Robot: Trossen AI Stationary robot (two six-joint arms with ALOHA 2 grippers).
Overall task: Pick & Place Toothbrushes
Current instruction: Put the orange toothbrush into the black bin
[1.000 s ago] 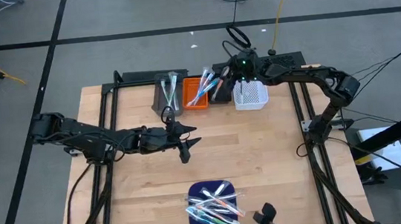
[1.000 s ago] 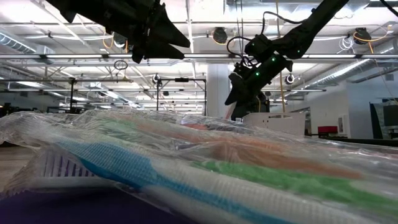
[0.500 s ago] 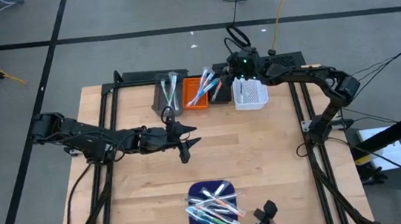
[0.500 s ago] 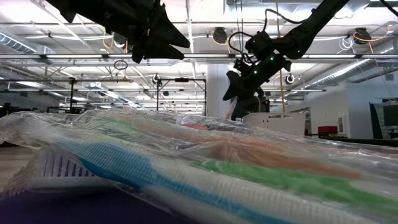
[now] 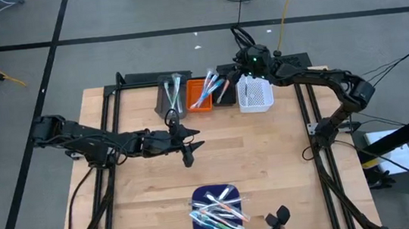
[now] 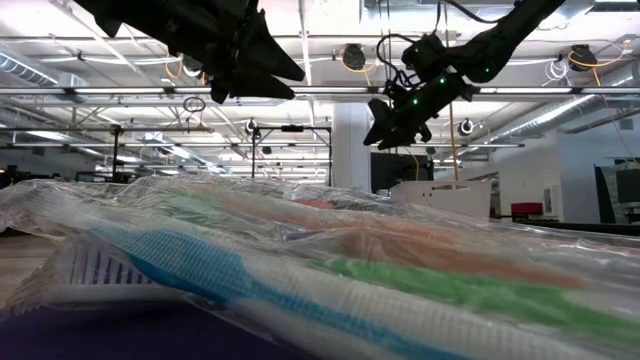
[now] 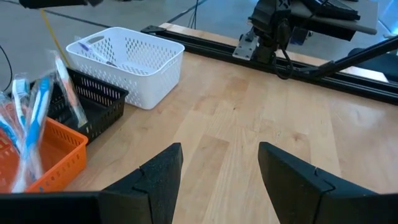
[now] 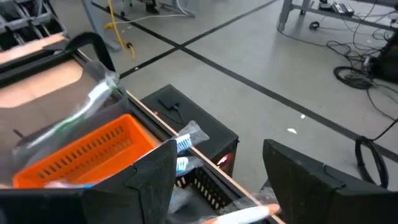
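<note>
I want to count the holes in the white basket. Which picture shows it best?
The left wrist view: the white basket sits close, with its hole-covered walls and rim plain. The high view shows it from above, small, beside the black bin. The low view shows only a pale edge, and the right wrist view misses it.

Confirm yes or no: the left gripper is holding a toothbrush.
No. The left gripper hangs open over bare table, nothing between its fingers.
</note>
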